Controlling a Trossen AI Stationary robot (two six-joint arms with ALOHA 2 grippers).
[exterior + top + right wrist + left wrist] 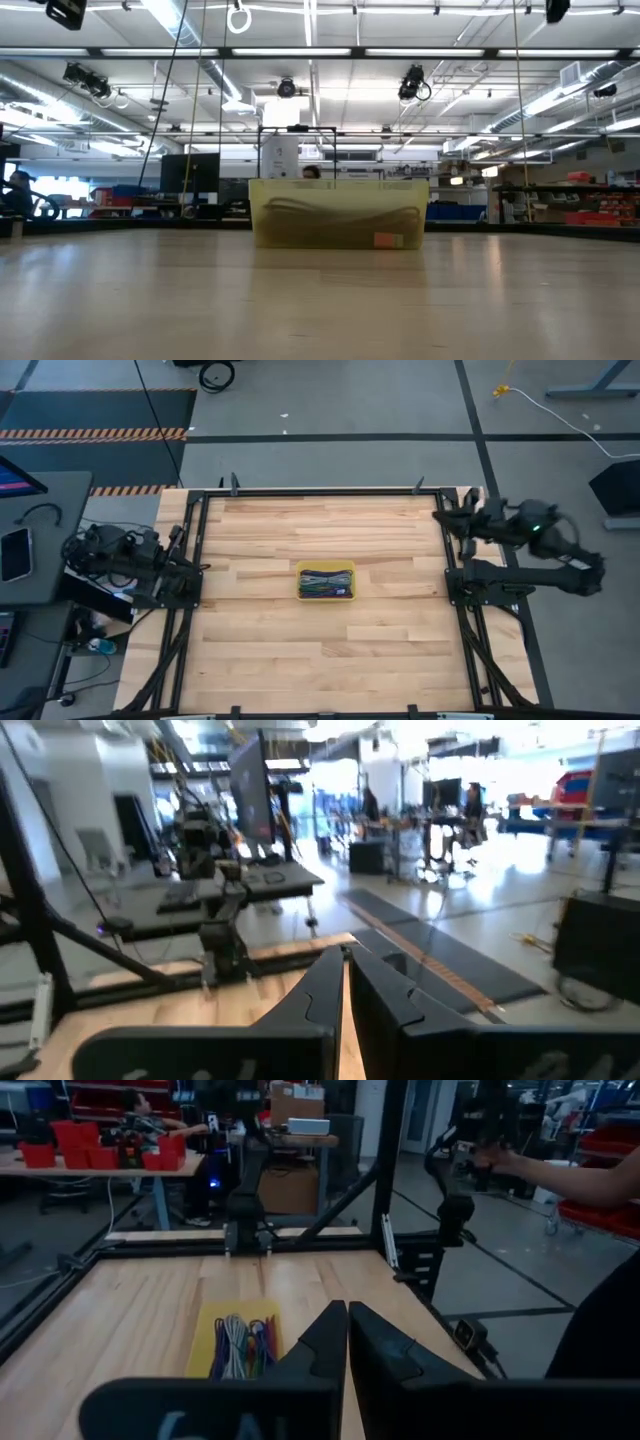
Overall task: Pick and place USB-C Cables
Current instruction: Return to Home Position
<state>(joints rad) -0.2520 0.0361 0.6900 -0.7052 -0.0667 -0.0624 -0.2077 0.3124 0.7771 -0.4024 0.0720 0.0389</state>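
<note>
USB-C cables (326, 583) blur together inside the yellow tray (298, 584), well apart from my clenched left gripper (347, 1308) and right gripper (346, 952).

On the table (320, 660), the yellow tray (299, 582) of cables (326, 581) is the 1 obstacle; open wood surrounds it.

Open workshop hall under strip lighting

Long ceiling lights (300, 52) ran across the hall above a grey concrete floor (340, 400) marked with dark lines. Orange-and-black hazard tape (95, 433) edged a dark mat (90, 405) on the left. A grey desk (50, 510) stood left of the wooden table (320, 650), and red bins (85, 1152) sat far off.
</note>
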